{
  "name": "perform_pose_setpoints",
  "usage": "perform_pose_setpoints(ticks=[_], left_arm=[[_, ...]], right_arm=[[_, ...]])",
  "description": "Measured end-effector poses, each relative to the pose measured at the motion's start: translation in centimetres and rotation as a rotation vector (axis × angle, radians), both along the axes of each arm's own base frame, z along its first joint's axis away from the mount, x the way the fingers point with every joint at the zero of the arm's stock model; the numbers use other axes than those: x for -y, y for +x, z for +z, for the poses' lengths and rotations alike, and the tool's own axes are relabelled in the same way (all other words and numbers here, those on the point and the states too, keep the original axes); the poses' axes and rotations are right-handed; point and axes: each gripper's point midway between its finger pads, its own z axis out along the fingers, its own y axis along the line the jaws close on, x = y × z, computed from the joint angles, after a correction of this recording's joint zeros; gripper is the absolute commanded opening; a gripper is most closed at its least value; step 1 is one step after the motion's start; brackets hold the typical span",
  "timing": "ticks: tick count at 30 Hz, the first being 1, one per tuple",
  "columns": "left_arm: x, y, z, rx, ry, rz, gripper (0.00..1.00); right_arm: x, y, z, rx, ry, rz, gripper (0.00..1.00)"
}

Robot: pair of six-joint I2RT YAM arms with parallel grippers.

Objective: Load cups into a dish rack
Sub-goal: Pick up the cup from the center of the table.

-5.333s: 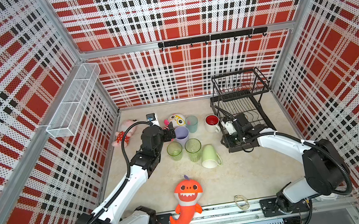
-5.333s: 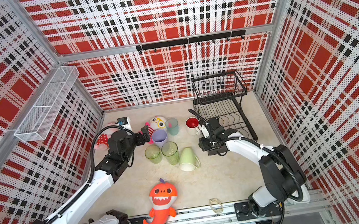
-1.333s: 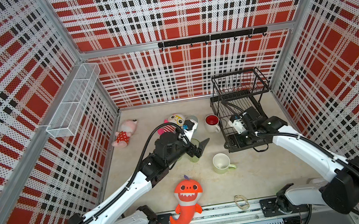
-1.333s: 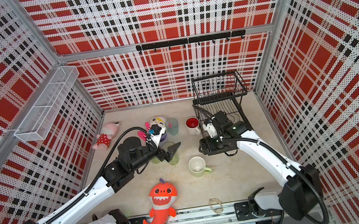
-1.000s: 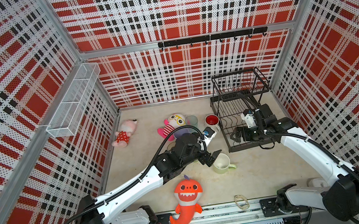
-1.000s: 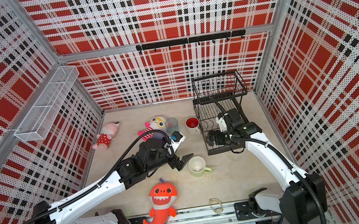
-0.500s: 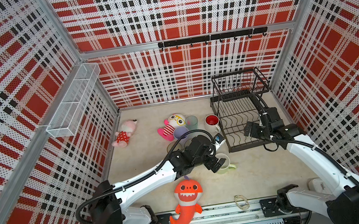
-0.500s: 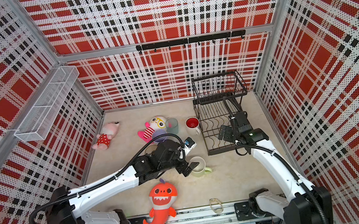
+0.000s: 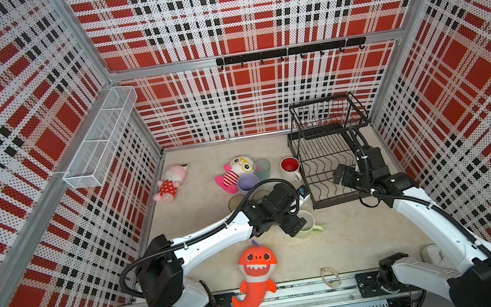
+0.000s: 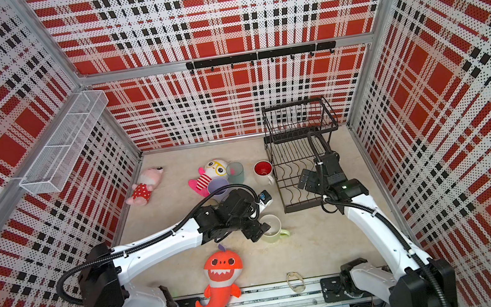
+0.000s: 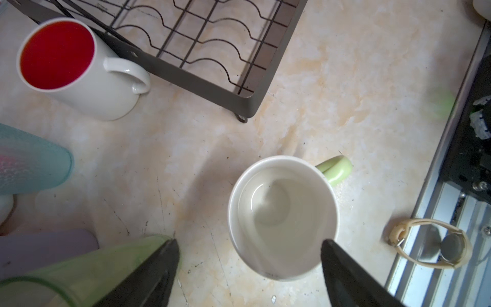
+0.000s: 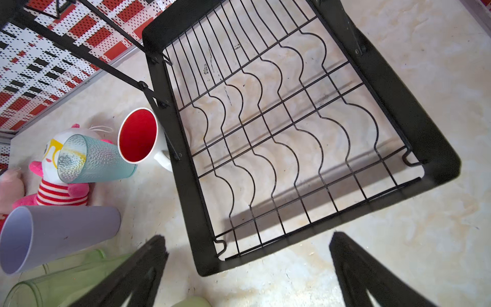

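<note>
The pale-green mug (image 9: 310, 229) (image 11: 283, 218) stands upright on the floor in front of the dish rack (image 9: 337, 202) (image 12: 186, 159). My left gripper (image 9: 298, 219) (image 11: 248, 242) hangs open over the mug. One finger sits at the mug's rim and the other well clear of it. My right gripper (image 9: 342, 176) (image 12: 247, 235) is open above the rack's front edge, holding nothing. The white red-lined mug (image 9: 290, 167) touches the rack's left side. The teal cup (image 9: 262, 169), the lavender cup (image 9: 247, 182) and the green tumblers (image 11: 79, 276) stand left of it, partly behind my left arm.
An orange shark plush (image 9: 255, 267) lies near the front rail, next to a watch band (image 9: 329, 276). Another two plush toys (image 9: 170, 186) (image 9: 237, 171) lie at the back left. A white mesh basket (image 9: 99, 142) hangs on the left wall.
My left gripper has swung right from beside the cup cluster to over the pale-green mug, and its jaws have narrowed a little. My right gripper has drawn back over the rack.
</note>
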Motion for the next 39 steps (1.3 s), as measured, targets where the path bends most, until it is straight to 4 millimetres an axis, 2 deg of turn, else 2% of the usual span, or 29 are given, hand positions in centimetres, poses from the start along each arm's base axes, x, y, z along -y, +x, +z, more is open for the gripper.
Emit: perform_pose_setpoints(ticks=[7, 11, 17, 21, 25, 30, 32, 39], left_arm=[[-0.5, 0.9, -0.8, -0.046, 0.03, 0.015, 0.73], [0.0, 1.1, -1.3, -0.074, 0.04, 0.013, 0.68], [-0.2, 0.6, -4.4, -0.142, 0.12, 0.008, 0.6], [-0.5, 0.3, -5.7, -0.175, 0.16, 0.012, 0.44], [0.1, 0.5, -5.3, -0.181, 0.153, 0.013, 0.36], [1.0, 0.9, -5.1, -0.184, 0.134, 0.011, 0.16], [1.0, 0.9, -5.1, -0.185, 0.135, 0.007, 0.13], [0.8, 1.0, -5.2, -0.189, 0.142, 0.009, 0.13]], right_arm=[[-0.2, -0.1, -0.3, -0.009, 0.007, 0.013, 1.0], [-0.5, -0.1, -0.2, -0.007, 0.018, 0.024, 1.0], [-0.6, -0.1, -0.9, -0.01, 0.023, 0.03, 1.0], [-0.7, -0.4, -1.6, -0.025, 0.023, 0.032, 1.0], [-0.7, -0.5, -1.9, -0.03, 0.025, 0.034, 1.0], [-0.8, -0.7, -2.4, -0.038, 0.031, 0.039, 1.0], [-0.8, -0.7, -2.6, -0.042, 0.033, 0.04, 1.0], [-0.9, -0.7, -2.5, -0.037, 0.038, 0.042, 1.0]])
